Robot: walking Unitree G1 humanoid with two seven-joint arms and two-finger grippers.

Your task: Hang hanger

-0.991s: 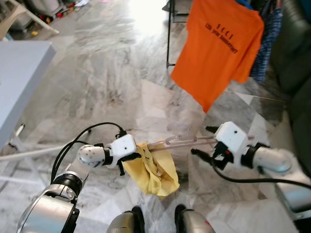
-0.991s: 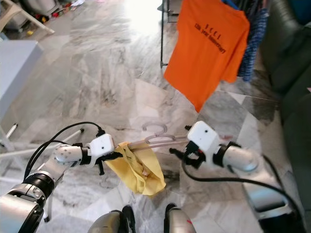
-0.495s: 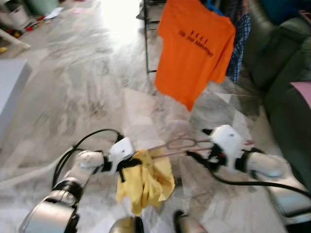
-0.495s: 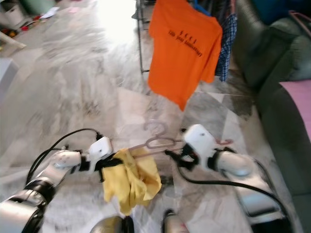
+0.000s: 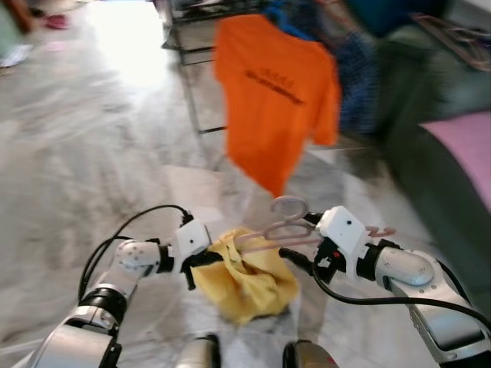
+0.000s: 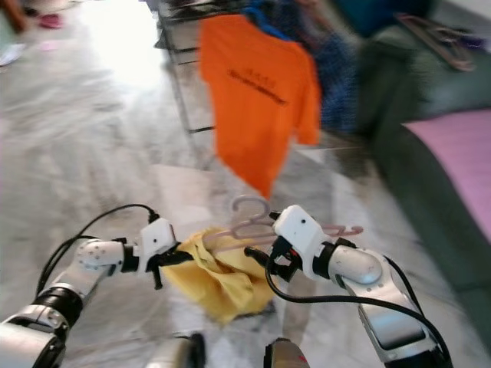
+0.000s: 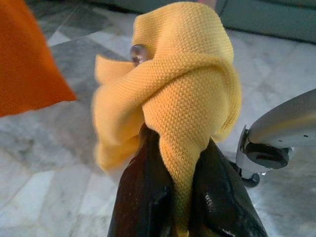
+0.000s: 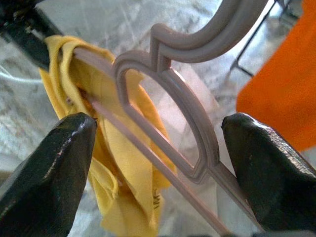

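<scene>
Marble floor, grey and veined, runs under everything, with a rack and sofa at the far side.

Both fingers of the left gripper are pressed together, pinching a fold of the yellow shirt. The cloth rises from between them and bunches just past the tips. In the head views it hangs in a crumpled heap below the gripper, above the robot's feet.

The right gripper has its fingers spread wide, one on each side of the hanger. The hanger's neck and thin lower bar pass through the gap. Whether the inner part of the gripper grips the bar cannot be told.

The hanger is pale pink-grey plastic and lies almost level. Its long axis runs across the robot's front, from the left gripper to the right one. Its left end is buried in the shirt, while its right end sticks out past the right wrist. Its hook points up and away from the robot, toward the rack.

Beyond, an orange T-shirt hangs on the rack, with a blue garment beside it. A pink cloth lies on the sofa.
</scene>
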